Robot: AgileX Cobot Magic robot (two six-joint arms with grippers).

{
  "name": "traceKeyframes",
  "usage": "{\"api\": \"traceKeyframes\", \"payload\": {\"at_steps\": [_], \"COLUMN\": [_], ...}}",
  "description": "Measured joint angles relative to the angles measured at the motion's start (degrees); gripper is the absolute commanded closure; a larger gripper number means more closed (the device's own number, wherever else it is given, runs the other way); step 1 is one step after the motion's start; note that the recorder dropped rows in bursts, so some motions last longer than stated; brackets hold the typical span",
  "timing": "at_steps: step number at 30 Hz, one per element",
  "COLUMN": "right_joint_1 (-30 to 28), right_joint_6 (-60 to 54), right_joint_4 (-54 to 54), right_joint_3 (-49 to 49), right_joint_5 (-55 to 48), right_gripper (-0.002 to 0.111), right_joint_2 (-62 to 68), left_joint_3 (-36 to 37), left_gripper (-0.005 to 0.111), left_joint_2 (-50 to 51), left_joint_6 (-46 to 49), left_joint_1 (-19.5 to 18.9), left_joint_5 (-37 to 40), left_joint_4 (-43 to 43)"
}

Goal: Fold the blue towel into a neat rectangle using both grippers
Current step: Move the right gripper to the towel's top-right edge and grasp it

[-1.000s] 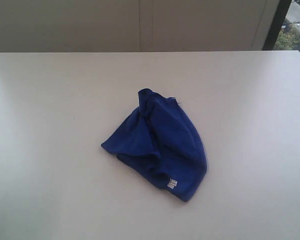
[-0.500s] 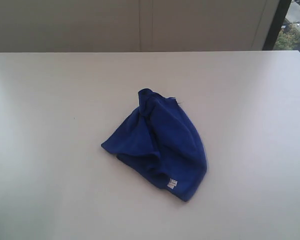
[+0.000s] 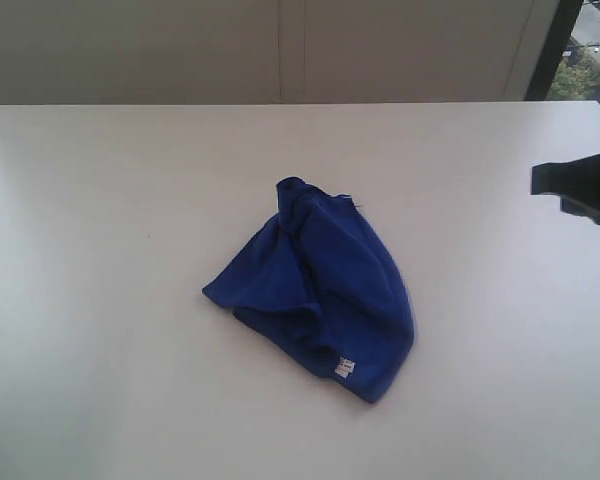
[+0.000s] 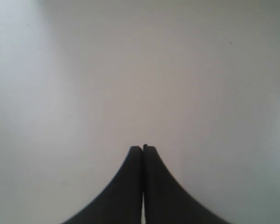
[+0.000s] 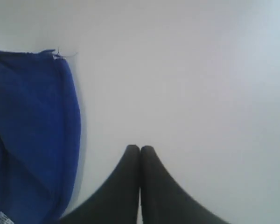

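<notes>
A second ago only the cloth and the white table (image 3: 100,300) showed in the exterior view. Now a dark arm end (image 3: 578,188) pokes in over the table's right edge, which I take to be the right arm starting its approach. The fold itself has not begun. The left arm has yet to appear in that view.

The right gripper (image 5: 140,148) has its two black, straight-sided, tapering fingers pressed together with nothing between them. It hangs over bare tabletop just beside one hem of the blue towel (image 5: 32,140), apart from it. The left gripper (image 4: 143,148) is likewise closed and empty, with only plain matte table beneath it and no cloth in its own view. Both pairs of jaws would need to part before any corner can be pinched.

The towel sits around the middle of the table, well clear of every edge, and it has not moved. Its nearest end carries a small white tag (image 3: 344,368) beside a flat, squared corner. Behind that the soft, fleecy royal-blue cloth bunches into a rough wedge, with a deep crease running down its left half and a flap pointing toward the table's left edge. It narrows to a crumpled peak at the far end, where a loose thread (image 3: 358,203) sticks out. Few clean corners show, so it probably needs spreading flat first.

Beyond the table's far edge stands a pale panelled wall (image 3: 280,50), with a dark window frame (image 3: 545,50) at the far right corner.
</notes>
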State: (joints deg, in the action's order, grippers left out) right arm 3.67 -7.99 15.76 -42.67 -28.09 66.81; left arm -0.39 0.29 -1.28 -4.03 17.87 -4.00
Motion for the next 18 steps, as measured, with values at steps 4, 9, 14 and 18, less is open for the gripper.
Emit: {"api": "traceKeyframes", "payload": {"at_steps": [4,9,14,18], "right_joint_1": [0.0,0.0,0.0,0.0], "right_joint_6": [-11.3,-29.7,-43.1,-53.8], "right_joint_4": [12.9,31.8,47.2,58.4], "right_joint_3": [-4.4,-12.8,-19.0,-23.2], "right_joint_5": [-0.6,-4.9,-8.1,-12.1], "right_gripper": [0.108,0.108,0.106,0.090], "right_joint_2": [10.4,23.3,33.8,41.7], "left_joint_3": [0.0,0.0,0.0,0.0], "left_gripper": [0.107,0.107,0.107,0.107], "left_joint_2": [0.0,0.0,0.0,0.0], "left_joint_6": [0.0,0.0,0.0,0.0], "left_joint_1": [0.0,0.0,0.0,0.0], "left_joint_5": [0.0,0.0,0.0,0.0], "left_joint_4": [0.0,0.0,0.0,0.0]}}
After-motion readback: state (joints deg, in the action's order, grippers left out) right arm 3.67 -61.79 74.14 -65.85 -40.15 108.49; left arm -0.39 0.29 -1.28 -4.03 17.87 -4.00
